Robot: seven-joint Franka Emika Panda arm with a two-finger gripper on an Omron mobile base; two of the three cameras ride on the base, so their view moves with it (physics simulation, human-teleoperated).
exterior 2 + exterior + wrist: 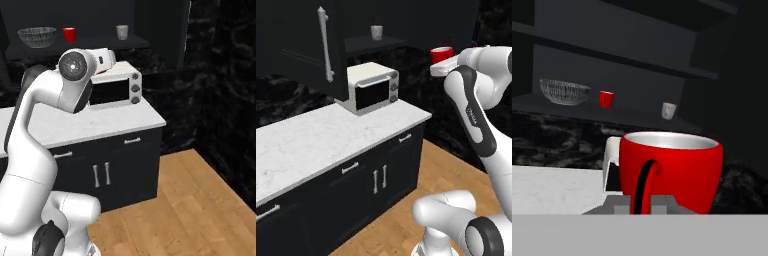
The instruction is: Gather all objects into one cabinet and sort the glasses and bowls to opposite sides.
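Note:
My gripper [643,201] is shut on a glossy red cup [672,170], which looms large in the hand view. The dark gap in its handle runs down its front wall. From the left base view this red cup [441,53] sits at the hand, right of the toaster oven and about level with the cabinet shelf. The black cabinet's door [303,45] stands open, showing its silver bar handle [325,45]. On the dark inner shelf [542,107] stand the clear ribbed bowl [564,92] at the left, a second red cup [605,98] beside it, and the grey-beige cup [669,110] to the right.
A white toaster oven [374,87] stands on the white marble counter [316,137] under the cabinet. Black drawer units with short silver pulls [349,168] run below. A dark stone wall [225,90] closes the right side, with wooden floor [180,200] in front.

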